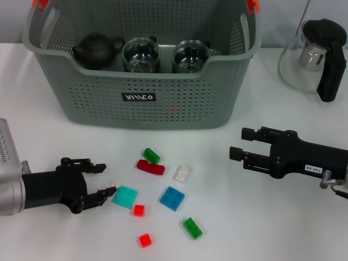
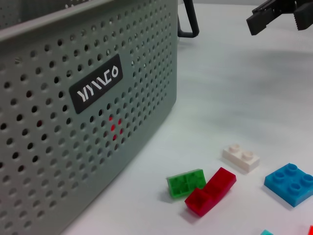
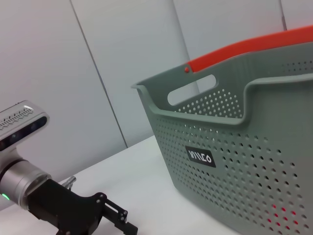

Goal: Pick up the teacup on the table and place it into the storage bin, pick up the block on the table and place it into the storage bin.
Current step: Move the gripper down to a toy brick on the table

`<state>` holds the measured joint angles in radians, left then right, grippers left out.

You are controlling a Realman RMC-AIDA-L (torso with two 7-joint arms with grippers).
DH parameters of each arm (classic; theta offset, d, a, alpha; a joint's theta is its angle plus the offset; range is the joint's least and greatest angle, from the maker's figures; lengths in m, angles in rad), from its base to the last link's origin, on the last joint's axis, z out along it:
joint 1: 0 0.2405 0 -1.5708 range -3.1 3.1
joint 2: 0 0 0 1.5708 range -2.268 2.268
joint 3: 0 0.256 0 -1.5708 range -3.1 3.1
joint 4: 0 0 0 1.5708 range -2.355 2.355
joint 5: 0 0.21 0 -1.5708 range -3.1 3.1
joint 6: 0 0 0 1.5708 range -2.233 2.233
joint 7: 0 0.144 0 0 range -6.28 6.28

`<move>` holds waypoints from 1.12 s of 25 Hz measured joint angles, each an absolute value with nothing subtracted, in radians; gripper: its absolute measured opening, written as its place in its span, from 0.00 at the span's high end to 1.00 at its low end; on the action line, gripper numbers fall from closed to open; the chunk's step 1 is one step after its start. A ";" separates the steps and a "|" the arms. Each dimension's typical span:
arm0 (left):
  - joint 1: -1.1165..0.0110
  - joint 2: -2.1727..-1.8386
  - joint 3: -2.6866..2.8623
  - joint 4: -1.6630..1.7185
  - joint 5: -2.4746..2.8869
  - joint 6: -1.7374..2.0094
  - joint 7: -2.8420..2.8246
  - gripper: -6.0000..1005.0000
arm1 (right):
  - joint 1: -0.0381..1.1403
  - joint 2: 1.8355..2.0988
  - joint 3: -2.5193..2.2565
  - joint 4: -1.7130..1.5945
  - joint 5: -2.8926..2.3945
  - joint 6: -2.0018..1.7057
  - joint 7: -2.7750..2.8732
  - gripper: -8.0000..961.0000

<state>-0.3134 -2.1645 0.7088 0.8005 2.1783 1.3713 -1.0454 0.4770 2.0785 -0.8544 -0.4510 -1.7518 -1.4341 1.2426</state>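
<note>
I am counting one large grey-green perforated plastic storage bin (image 1: 144, 98) with orange handle clips and a black label, sitting at the back of the white table (image 1: 261, 223). Inside it I am seeing one dark clay teapot (image 1: 97, 50) and two clear glass teacups (image 1: 141, 55), side by side against its front wall.

Loose plastic blocks on the table in front of the bin, nine: two green (image 1: 151, 155), one dark red (image 1: 150, 167), two white (image 1: 182, 173), one teal (image 1: 125, 197), one blue (image 1: 172, 198), two small red (image 1: 139, 210).

One glass teapot with black handle (image 1: 315, 54) is standing at the far right.

The left gripper (image 1: 104, 179) is lying low, fingers part open, holding nothing, just beside the teal block. The right gripper (image 1: 239, 144) is hovering to the right of the blocks, jaws apart and empty.

Both wrist views are showing a red shape (image 2: 115, 125) through the bin's holes; only the right wrist view is showing the bin's orange handle (image 3: 254, 44) from the side.
</note>
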 joint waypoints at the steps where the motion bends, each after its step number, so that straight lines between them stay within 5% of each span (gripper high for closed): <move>1: -0.313 -2.164 0.710 0.800 2.178 1.369 -1.045 0.43 | 0.477 2.078 -0.854 -0.451 -1.752 -1.434 1.243 0.25; 7: -0.315 -2.164 0.712 0.799 2.178 1.350 -1.048 0.43 | 0.477 2.077 -0.854 -0.451 -1.752 -1.434 1.243 0.25; 18: -0.322 -2.166 0.719 0.780 2.178 1.338 -1.047 0.71 | 0.469 2.077 -0.856 -0.451 -1.752 -1.434 1.243 0.26; 28: -0.324 -2.166 0.720 0.775 2.178 1.337 -1.052 0.70 | 0.467 2.077 -0.861 -0.451 -1.752 -1.434 1.245 0.26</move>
<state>-0.3237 -2.1660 0.7195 0.7747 2.1782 1.3375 -1.0519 0.4673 2.0770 -0.8608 -0.4510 -1.7517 -1.4343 1.2448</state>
